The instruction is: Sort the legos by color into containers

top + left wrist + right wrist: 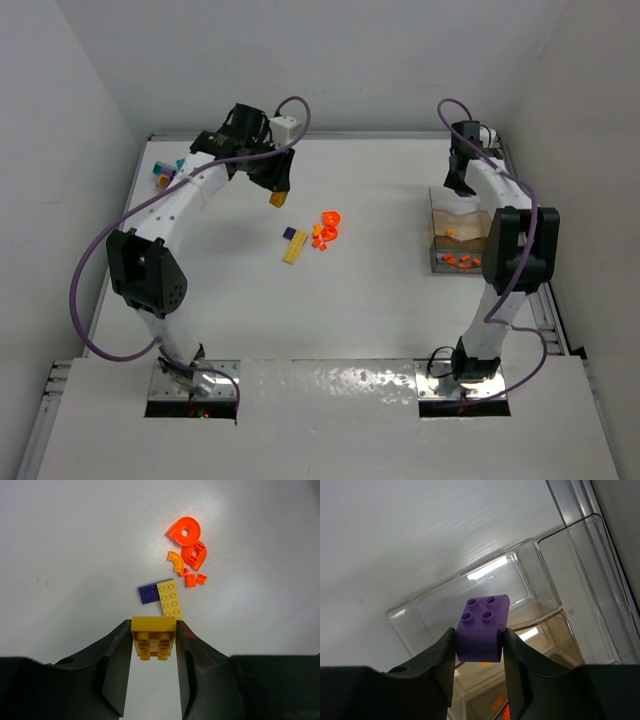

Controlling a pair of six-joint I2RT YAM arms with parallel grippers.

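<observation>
My left gripper (277, 193) (154, 641) is shut on a yellow lego brick (153, 626), held above the table with its studs toward the camera. Beyond it on the table lie a flat yellow plate (170, 599), a small purple plate (149, 593) and several orange pieces (187, 542). My right gripper (461, 186) (479, 642) is shut on a purple lego brick (482, 625), studs up, over the far compartments of the clear containers (437, 232) (520, 575). Orange legos (462, 260) lie in the near compartment.
A few teal, purple and yellow legos (163, 176) lie at the back left beside the left arm. A metal rail (545, 310) runs along the table's right edge, close to the containers. White walls enclose the table on three sides.
</observation>
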